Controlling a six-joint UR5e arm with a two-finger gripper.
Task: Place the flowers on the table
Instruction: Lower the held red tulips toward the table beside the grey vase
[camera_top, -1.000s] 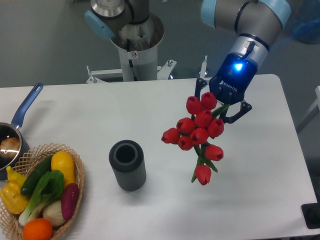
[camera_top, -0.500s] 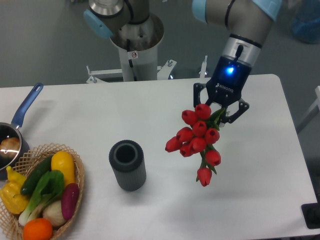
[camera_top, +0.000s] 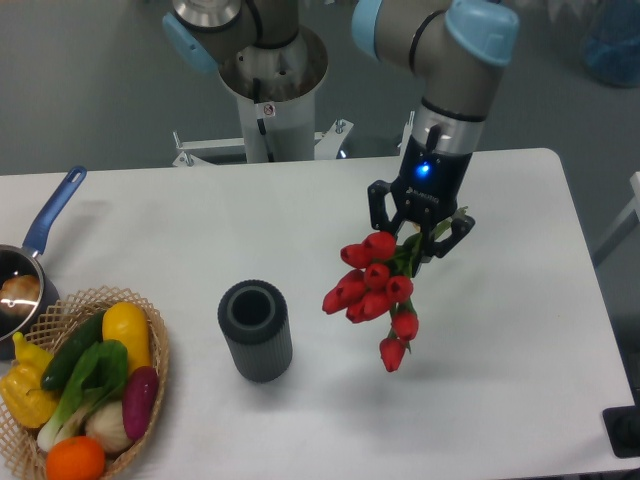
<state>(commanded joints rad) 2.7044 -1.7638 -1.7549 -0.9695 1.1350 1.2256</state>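
- The fingers (camera_top: 418, 236) are closed around the green stems of the flowers (camera_top: 372, 290), near the upper end of the bunch, so the bunch is firmly in the grasp
- The flowers hang down and to the left from the fingers, with the red buds pointing toward the front of the bench (camera_top: 520, 330); the lowest bud is still above the white surface, but I cannot tell by how much
- The bunch is over the right half of the bench, to the right of the grey cylinder (camera_top: 256, 330) and apart from it
- The wicker basket (camera_top: 150, 330) with vegetables and the blue-handled pot (camera_top: 30, 262) stand at the far left, well apart from the flowers
- In my judgement the step in hand is the carrying and lowering of the bunch; the placing itself is not yet done
- The next move calls for bringing the bunch lower until the buds and stems rest on the bare surface, preferably laid flat on the side, and only then opening the fingers
- The release place should stay away from the grey cylinder, so the buds do not lean on it
- A risk is that the flowers drop from a height if the fingers open too early
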